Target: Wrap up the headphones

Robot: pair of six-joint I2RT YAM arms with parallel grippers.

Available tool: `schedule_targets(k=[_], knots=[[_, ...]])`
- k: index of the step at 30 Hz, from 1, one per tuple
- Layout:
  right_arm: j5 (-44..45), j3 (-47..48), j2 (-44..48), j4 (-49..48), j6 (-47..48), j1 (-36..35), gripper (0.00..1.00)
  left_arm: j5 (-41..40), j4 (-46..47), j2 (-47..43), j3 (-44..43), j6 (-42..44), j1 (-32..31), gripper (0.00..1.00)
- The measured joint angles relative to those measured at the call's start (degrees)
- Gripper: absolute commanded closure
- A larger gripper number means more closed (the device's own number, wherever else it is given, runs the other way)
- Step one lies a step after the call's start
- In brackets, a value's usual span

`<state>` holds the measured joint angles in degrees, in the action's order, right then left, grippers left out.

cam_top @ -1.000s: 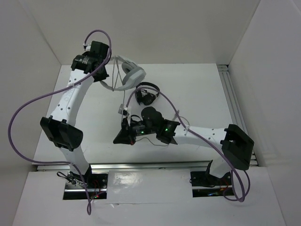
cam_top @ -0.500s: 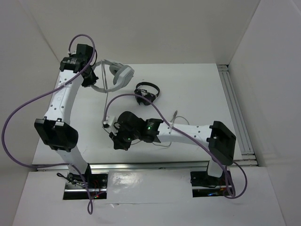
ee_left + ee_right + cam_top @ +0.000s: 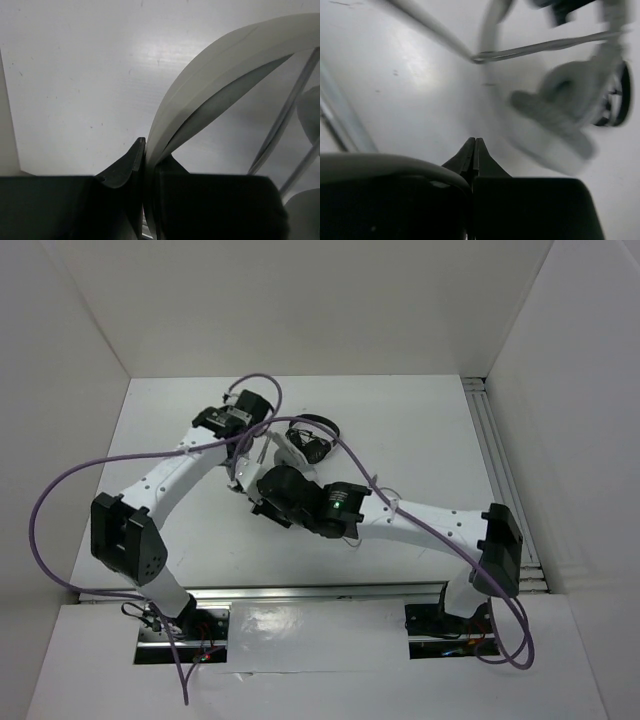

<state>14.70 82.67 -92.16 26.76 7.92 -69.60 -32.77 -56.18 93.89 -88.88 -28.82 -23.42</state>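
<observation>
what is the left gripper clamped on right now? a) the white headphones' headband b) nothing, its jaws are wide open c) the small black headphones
A: in the left wrist view the left gripper is shut on the wide white band of the headphones.

The headphones (image 3: 200, 75) have a headband of smooth, matt white plastic with a duller grey lining underneath. Their ear pad (image 3: 552, 122) looks soft and grey, though it is blurred. The left tool (image 3: 149, 156) and right tool (image 3: 475, 146) are matt black plastic with a faint sheen along the edges. The tabletop (image 3: 75, 75) is a smooth white board, slightly glossy and lightly speckled. Along its right edge runs a bare metal rail (image 3: 497, 470).
</observation>
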Motion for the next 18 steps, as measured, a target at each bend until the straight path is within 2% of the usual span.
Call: schedule_targets(k=[5,12,18], knots=[[10.9,-0.3,3.3,3.7,5.7,-0.2,1.00,-3.2,0.3,-3.6,9.2,1.9,-5.9,1.00],[24.1,-6.0,13.4,-5.5,9.3,-1.3,1.00,-7.4,4.5,-10.3,15.4,2.6,-8.2,1.00],[27.6,-9.7,16.2,-12.5,11.1,3.0,1.00,-6.9,5.2,-17.7,18.3,4.7,-12.5,1.00]])
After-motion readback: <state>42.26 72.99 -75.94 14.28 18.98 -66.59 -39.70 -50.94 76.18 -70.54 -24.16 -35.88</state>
